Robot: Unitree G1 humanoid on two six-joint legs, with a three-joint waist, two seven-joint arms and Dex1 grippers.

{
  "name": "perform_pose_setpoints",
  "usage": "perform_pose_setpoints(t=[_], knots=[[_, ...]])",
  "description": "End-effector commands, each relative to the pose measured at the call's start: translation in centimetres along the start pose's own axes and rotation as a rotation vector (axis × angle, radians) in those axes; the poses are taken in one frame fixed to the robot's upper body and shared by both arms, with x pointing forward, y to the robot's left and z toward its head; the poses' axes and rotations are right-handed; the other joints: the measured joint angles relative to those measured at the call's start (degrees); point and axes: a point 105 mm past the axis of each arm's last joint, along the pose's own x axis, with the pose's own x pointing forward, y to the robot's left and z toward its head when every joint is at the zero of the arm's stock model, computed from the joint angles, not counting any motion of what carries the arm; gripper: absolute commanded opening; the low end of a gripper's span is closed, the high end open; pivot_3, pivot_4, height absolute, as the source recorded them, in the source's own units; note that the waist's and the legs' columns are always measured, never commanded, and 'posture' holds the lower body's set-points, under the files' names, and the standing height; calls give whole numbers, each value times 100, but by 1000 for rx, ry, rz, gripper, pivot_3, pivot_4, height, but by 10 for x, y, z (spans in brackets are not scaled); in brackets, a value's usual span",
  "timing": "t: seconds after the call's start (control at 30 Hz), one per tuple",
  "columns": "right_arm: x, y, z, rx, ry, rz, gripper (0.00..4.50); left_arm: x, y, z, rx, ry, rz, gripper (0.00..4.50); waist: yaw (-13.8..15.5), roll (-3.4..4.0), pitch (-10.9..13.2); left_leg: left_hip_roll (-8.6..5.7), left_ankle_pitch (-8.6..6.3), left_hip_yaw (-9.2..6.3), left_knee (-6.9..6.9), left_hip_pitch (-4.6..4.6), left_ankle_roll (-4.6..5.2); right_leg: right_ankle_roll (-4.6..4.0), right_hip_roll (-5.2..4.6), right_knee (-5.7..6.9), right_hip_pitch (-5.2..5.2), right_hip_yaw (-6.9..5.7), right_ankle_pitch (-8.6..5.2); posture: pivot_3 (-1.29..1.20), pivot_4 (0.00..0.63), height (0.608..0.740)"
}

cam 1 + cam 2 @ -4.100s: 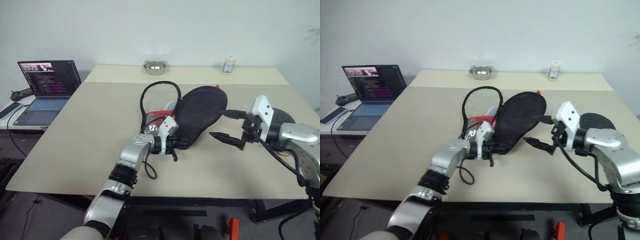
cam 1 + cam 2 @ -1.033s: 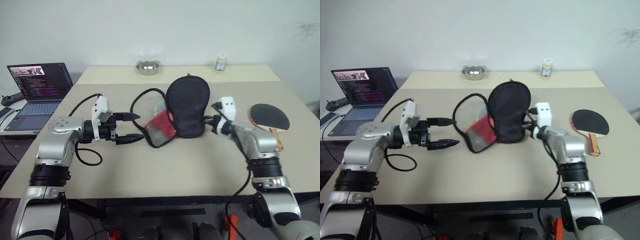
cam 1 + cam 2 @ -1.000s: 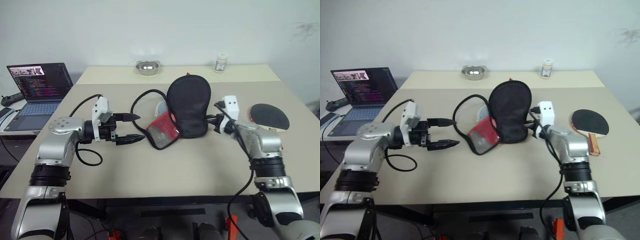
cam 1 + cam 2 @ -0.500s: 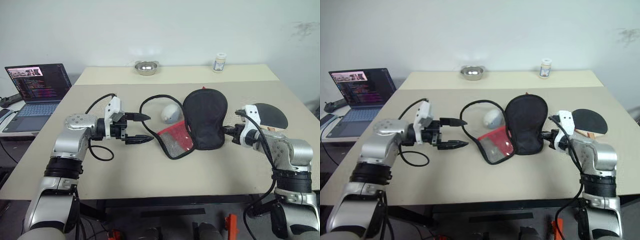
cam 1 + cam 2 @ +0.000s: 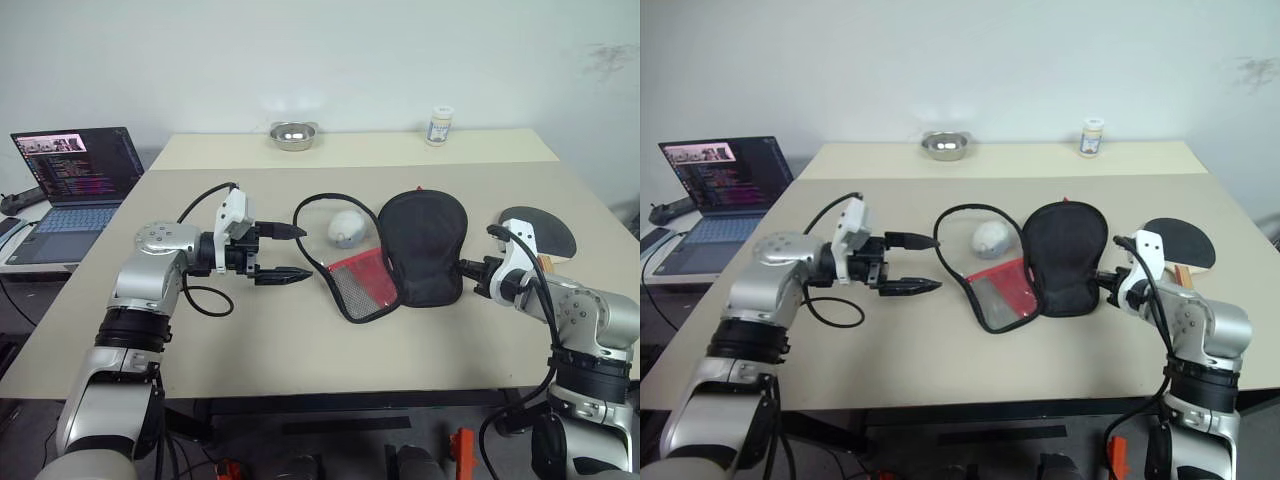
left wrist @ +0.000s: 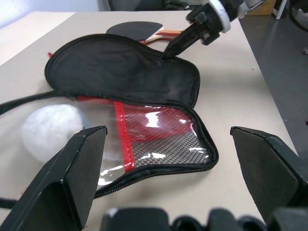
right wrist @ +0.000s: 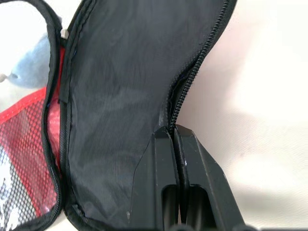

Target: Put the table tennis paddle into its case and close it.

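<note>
Dragged rightward, the case [image 5: 405, 262] now lies spread open mid-surface, near the table tennis paddle [image 5: 545, 229] by the right edge. Right tool [image 7: 173, 139] pinches its zipper rim; left tool [image 5: 288, 252] stands spread, empty. Insertion not started.

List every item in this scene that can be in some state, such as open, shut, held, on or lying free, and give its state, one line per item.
case: unzipped, lying spread open on the table
table tennis paddle: lying flat on the table, outside the case
left gripper: open, holding nothing
right gripper: shut, pinching the case's zipper edge
laptop: lid up, screen lit
small jar: upright, lid on
metal bowl: upright
</note>
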Motion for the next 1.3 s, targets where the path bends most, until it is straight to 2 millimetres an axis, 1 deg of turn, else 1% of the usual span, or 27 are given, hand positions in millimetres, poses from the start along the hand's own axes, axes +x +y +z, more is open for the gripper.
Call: perform_pose_setpoints(t=[0.03, 0.13, 0.23, 0.4, 0.43, 0.5, 0.6, 0.63, 0.67, 0.77, 0.9, 0.97, 1.13, 1.2, 1.3], knots=[[-2, -8, 17, -18, -51, -27, 30, 1, 4, 12, 47, -14, -4, 4500, 0, 0, 0, 0, 0, 1, 0, 0, 0, 0, 0, -1, 0, 1, 0, 0, 150, 740], [1, -8, 14, -32, -34, -15, 30, 2, 4, 11, 48, -15, -4, 4500, -13, 0, 0, 1, 0, 3, -1, 0, -1, 0, 0, -1, -1, 2, 0, 0, 150, 740], [5, -11, 12, -35, -27, -22, 597, 3, 3, 11, 50, -16, -8, 4500, -19, 0, 0, 2, 0, 7, -1, 0, 0, 0, 0, -1, -2, 5, 0, 0, 150, 740], [4, -6, 17, -94, -38, 3, 2310, 3, 3, 11, 53, -15, -7, 4500, -17, 0, 0, 1, 0, 7, 0, 0, -1, 0, 0, -1, -2, 6, 0, 0, 150, 740], [2, -3, 21, -125, -47, 21, 2593, 2, 3, 11, 53, -15, -6, 4500, -16, 0, 0, 1, 0, 8, -1, 0, 0, 0, 0, -1, -2, 6, 0, 0, 150, 740], [-1, 0, 26, -174, -57, 45, 3316, 2, 3, 11, 53, -14, -5, 4500, -15, 0, 0, 1, 0, 8, 0, 0, 0, 1, 0, -2, -2, 5, 0, 0, 150, 740], [-14, 6, 37, -314, -69, 119, 4386, 2, 2, 13, 47, -24, -4, 4500, -13, 0, 1, 1, 0, 9, 0, -1, 0, 1, 0, -3, -1, 4, 0, 0, 150, 740], [-18, 6, 40, -350, -70, 129, 4454, 2, 2, 14, 46, -26, -4, 4500, -12, 0, 1, 1, 0, 9, 0, -1, 1, 1, 1, -5, -1, 4, -1, 0, 150, 740], [-24, 1, 44, -374, -77, 119, 4454, 3, 0, 15, 42, -33, -9, 4500, -11, -1, 1, 1, -1, 9, 0, -1, 1, 2, 0, -5, -1, 3, -1, 0, 150, 740], [-33, -21, 54, -384, -98, 42, 4454, 7, -6, 19, 32, -54, -35, 4500, -3, -3, 1, 1, -3, 9, 1, -2, 6, 2, 0, -8, 2, 2, -1, 0, 150, 740], [-39, -69, 67, -311, -156, -208, 4454, 20, -19, 24, 40, -67, -88, 4500, 15, -4, 2, 2, -2, 13, 2, 0, 4, 2, -1, -6, 3, 7, -1, 0, 150, 740], [-39, -85, 65, -276, -151, -282, 4454, 30, -23, 26, 45, -71, -105, 4500, 45, -4, 2, 2, -1, 15, 3, 0, 2, 2, -1, -5, 3, 9, 0, 0, 150, 740], [-35, -115, 62, -153, -147, -433, 4454, 50, -26, 32, 70, -70, -115, 4500, 42, -3, 2, 6, -1, 37, 1, 7, 2, 2, 1, -4, 2, 25, 0, 0, 150, 740], [-33, -121, 60, -125, -140, -453, 4454, 54, -26, 33, 79, -73, -117, 4500, 46, -3, 2, 6, 0, 39, 1, 6, 3, 3, 0, -3, 1, 27, 1, 0, 150, 740], [-23, -126, 52, -127, -98, -459, 4454, 57, -25, 31, 89, -61, -120, 4500, 44, -3, 2, 6, 0, 41, 0, 6, 4, 3, 1, -5, 1, 27, 1, 0, 150, 740]])
